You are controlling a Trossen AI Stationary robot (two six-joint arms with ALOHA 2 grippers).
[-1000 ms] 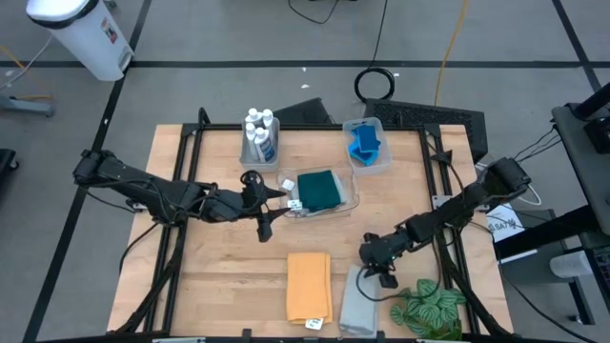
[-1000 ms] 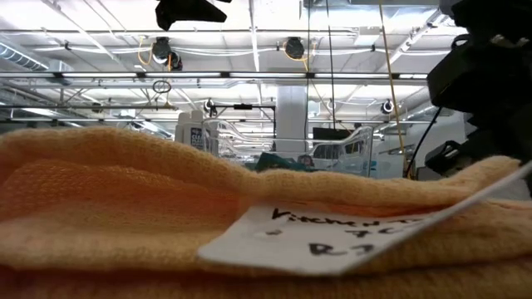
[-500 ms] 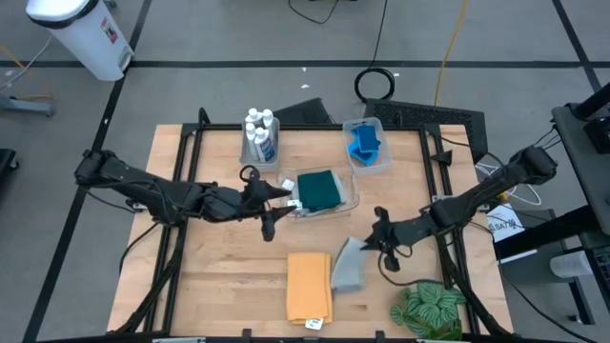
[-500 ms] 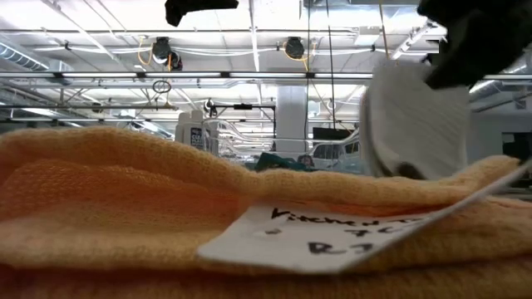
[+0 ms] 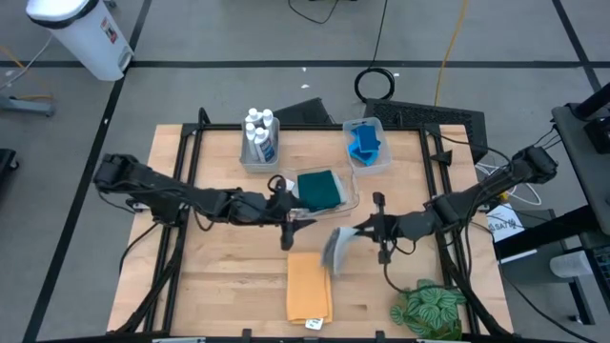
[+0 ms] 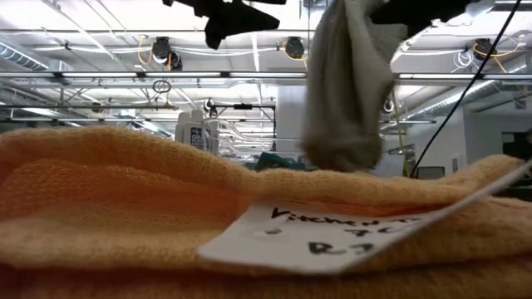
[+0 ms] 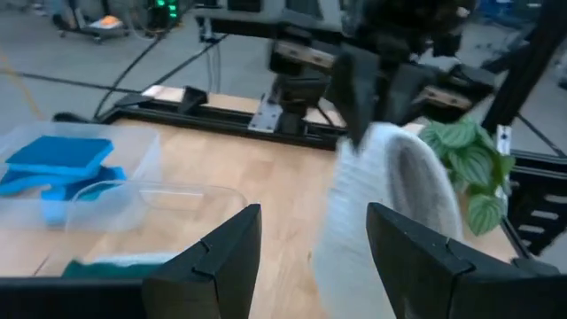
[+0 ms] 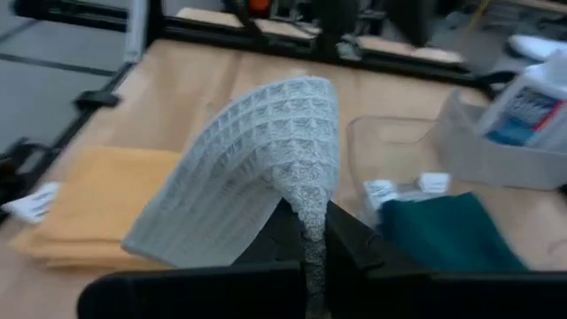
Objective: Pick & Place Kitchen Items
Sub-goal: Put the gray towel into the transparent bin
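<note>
My right gripper (image 5: 365, 232) is shut on a grey waffle cloth (image 5: 337, 250) above the middle of the table; the cloth also shows in the right wrist view (image 8: 257, 168) and the low view (image 6: 349, 83). My left gripper (image 5: 292, 225) is open and empty just left of the cloth, and its fingers (image 7: 213, 266) frame the cloth (image 7: 390, 204) ahead. An orange cloth (image 5: 308, 286) lies flat near the front edge. A dark green cloth (image 5: 319, 188) lies in a clear bin (image 5: 351, 202). My right gripper pinches a bunched edge of the grey cloth (image 8: 306, 213) between its two fingers. The fingers come roughly level from the table's right. The cloth is lifted clear and hangs slack below and in front of the fingers, above the orange cloth's far right corner.
A bin of white bottles (image 5: 259, 138) and a bin of blue sponges (image 5: 365, 145) stand at the far side. A leafy plant (image 5: 429, 310) sits at the near right corner. A paper label (image 6: 332, 232) lies on the orange cloth.
My right gripper has lifted the grey cloth off the table beside the plant and carried it up, away from the near edge and toward the left, so it now hangs clear. My left gripper has moved toward the table's right, close to the cloth.
</note>
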